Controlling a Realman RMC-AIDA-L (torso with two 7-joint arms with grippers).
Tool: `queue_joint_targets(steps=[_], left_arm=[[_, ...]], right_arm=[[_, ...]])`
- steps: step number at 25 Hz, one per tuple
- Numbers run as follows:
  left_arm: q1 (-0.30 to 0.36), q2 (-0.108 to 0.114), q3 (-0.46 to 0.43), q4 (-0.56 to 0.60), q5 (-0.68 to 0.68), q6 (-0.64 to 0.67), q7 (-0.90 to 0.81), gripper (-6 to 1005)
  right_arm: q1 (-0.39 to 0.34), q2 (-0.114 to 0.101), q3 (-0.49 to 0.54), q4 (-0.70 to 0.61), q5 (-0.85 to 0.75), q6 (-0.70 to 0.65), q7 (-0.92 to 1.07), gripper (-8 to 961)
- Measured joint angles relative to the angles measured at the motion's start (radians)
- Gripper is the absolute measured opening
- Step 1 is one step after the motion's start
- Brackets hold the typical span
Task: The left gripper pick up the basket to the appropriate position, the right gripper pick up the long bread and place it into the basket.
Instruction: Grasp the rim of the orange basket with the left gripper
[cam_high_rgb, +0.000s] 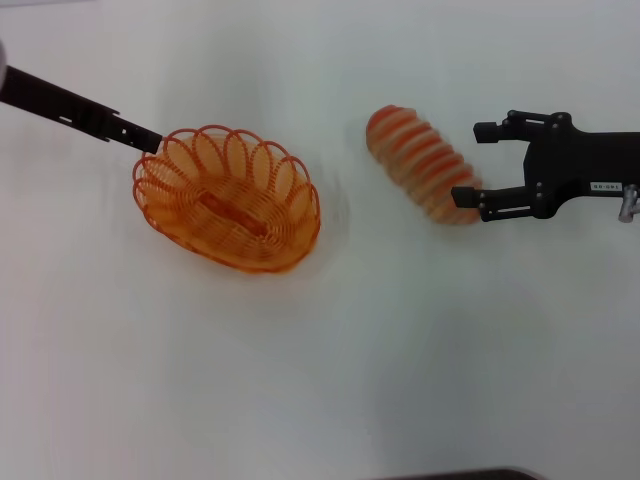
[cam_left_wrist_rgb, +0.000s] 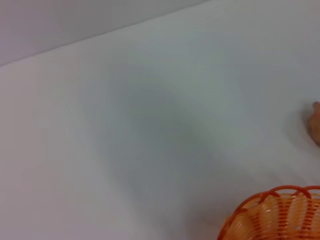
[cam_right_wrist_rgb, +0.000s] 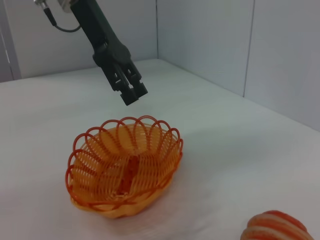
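Head view, left to right: the left gripper (cam_high_rgb: 150, 141) reaches in from the upper left of the frame, its tip at the far-left rim of the basket (cam_high_rgb: 228, 198). In the right wrist view the left gripper (cam_right_wrist_rgb: 131, 93) hangs just above the basket (cam_right_wrist_rgb: 124, 165) rim, apart from it, jaws pressed together and holding nothing. The basket sits flat on the white counter (cam_high_rgb: 320, 380), left of centre and empty, so it looks parked where the bread can be dropped in.

Right of centre, the bread (cam_high_rgb: 423, 163) lies on the counter, angled from upper left to lower right, well apart from the basket. The right gripper (cam_high_rgb: 478, 165) comes in from the right edge with jaws spread wide; the lower finger sits at the loaf's lower end and the upper finger stands clear, so nothing is gripped. That open straddle appears meant for closing across the loaf's width.
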Motion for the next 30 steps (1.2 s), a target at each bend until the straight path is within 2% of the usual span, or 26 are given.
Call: queue_joint_targets(steps=[6, 12, 17, 30], left_arm=[[-0.042, -0.037, 0.06, -0.005, 0.096, -0.028, -0.006, 779], [-0.055, -0.095, 0.155, -0.004, 0.207, -0.078, -0.011, 764], [-0.055, -0.098, 0.209, -0.025, 0.212, -0.12, -0.043, 752], [-0.058, -0.1, 0.214, -0.051, 0.213, -0.147, -0.056, 720]], right_arm=[[0.004, 0.001, -0.005, 0.0, 0.0, 0.005, 0.0, 925], [0.007, 0.001, -0.007, 0.0, 0.001, 0.007, 0.001, 924], [0.009, 0.002, -0.008, 0.001, 0.001, 0.006, 0.001, 925], [0.009, 0.002, -0.008, 0.0, 0.002, 0.007, 0.002, 925]])
